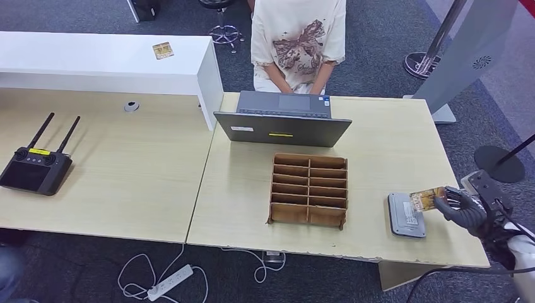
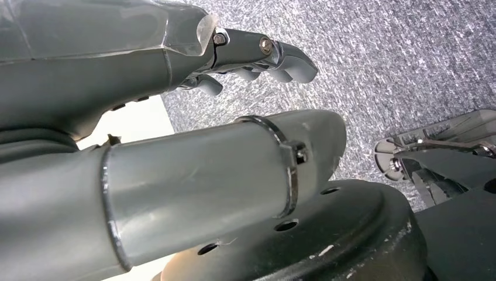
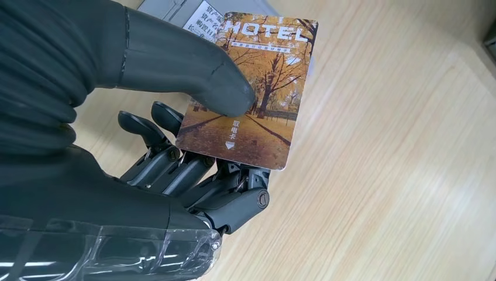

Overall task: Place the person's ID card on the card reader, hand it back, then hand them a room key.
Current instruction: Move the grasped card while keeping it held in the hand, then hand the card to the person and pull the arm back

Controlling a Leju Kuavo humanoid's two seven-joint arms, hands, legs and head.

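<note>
My right hand (image 1: 464, 207) pinches an orange card (image 1: 428, 199) printed with autumn trees and the word HOTEL. It holds the card at the right end of a flat grey card reader (image 1: 405, 215) near the table's front right edge. In the right wrist view the thumb (image 3: 193, 76) presses the card (image 3: 251, 88) against the fingers, and the reader (image 3: 175, 9) lies just beyond it. A second, similar card (image 1: 163, 50) lies on the white counter (image 1: 107, 63) at the back left. My left hand (image 2: 257, 55) hangs over grey carpet and holds nothing.
A person (image 1: 296, 38) in a white T-shirt sits behind an open laptop (image 1: 284, 120). A wooden compartment tray (image 1: 309, 189) stands mid-table. A black remote controller (image 1: 35, 167) lies far left. A power strip (image 1: 169, 282) and cables lie on the floor.
</note>
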